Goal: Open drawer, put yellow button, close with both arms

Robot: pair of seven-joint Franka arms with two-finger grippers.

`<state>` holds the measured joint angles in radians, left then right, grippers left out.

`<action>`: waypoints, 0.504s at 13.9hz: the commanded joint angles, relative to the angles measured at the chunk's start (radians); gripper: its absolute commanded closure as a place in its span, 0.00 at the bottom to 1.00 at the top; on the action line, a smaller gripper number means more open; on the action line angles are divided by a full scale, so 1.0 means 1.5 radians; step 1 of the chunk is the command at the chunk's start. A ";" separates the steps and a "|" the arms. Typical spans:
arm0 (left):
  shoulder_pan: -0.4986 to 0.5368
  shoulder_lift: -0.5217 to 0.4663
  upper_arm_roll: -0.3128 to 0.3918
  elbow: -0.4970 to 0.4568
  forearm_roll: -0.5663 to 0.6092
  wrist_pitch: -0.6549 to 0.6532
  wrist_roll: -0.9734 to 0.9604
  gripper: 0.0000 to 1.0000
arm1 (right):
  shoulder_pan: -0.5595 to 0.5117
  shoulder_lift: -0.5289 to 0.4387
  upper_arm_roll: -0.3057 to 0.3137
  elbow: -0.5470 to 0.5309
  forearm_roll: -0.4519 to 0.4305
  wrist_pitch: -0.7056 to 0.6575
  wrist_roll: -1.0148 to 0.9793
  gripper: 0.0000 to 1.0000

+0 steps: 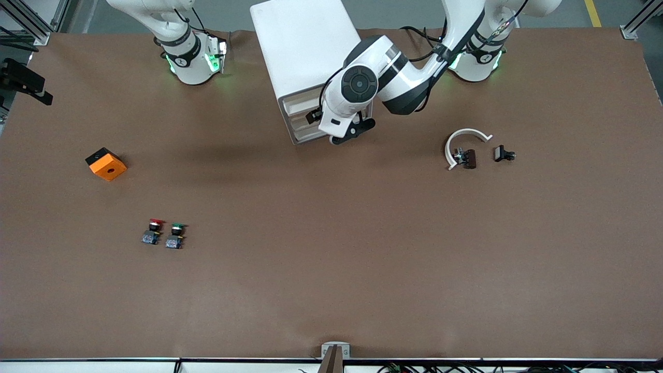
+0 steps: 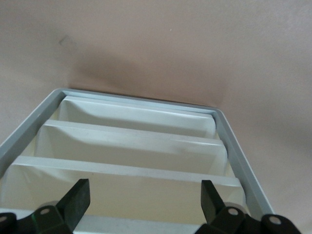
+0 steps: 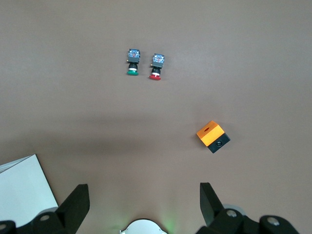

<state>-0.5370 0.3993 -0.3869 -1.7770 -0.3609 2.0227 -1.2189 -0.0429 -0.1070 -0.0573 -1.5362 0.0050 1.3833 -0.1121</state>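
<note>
Currently the left gripper (image 2: 144, 202) hangs at the cabinet (image 1: 305, 52) front, fingers spread, holding nothing — drawer (image 1: 303, 103) looks pushed in; light, stiff plastic, best pressed at its cream front. Yellow button lies on the table. Right gripper (image 3: 144, 202) waits above the table, fingers apart.

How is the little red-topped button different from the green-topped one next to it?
The red-capped pushbutton has a red cap; the green-capped pushbutton has a green one. The red one lies closer to the yellow button. Both lie tipped over, with black bodies and blue bases.
</note>
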 commanded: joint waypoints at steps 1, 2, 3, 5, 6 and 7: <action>-0.012 0.006 -0.011 0.003 -0.027 -0.004 -0.012 0.00 | -0.003 -0.011 -0.001 0.014 0.016 -0.023 0.012 0.00; -0.013 0.008 -0.011 0.002 -0.027 -0.005 -0.012 0.00 | -0.004 -0.011 -0.001 0.019 0.016 -0.026 0.035 0.00; -0.013 0.008 -0.011 0.002 -0.027 -0.005 -0.012 0.00 | -0.006 -0.011 -0.003 0.019 0.017 -0.030 0.049 0.00; -0.017 0.010 -0.011 0.002 -0.027 -0.005 -0.012 0.00 | -0.004 -0.011 0.000 0.020 0.010 -0.038 0.050 0.00; -0.017 0.010 -0.011 0.002 -0.027 -0.005 -0.012 0.00 | -0.002 -0.010 0.003 0.022 0.008 -0.038 0.050 0.00; -0.018 0.010 -0.011 0.003 -0.027 -0.005 -0.012 0.00 | -0.001 -0.010 0.003 0.027 0.008 -0.037 0.050 0.00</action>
<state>-0.5542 0.4090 -0.3902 -1.7802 -0.3694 2.0218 -1.2189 -0.0438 -0.1183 -0.0599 -1.5135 0.0169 1.3416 -0.0595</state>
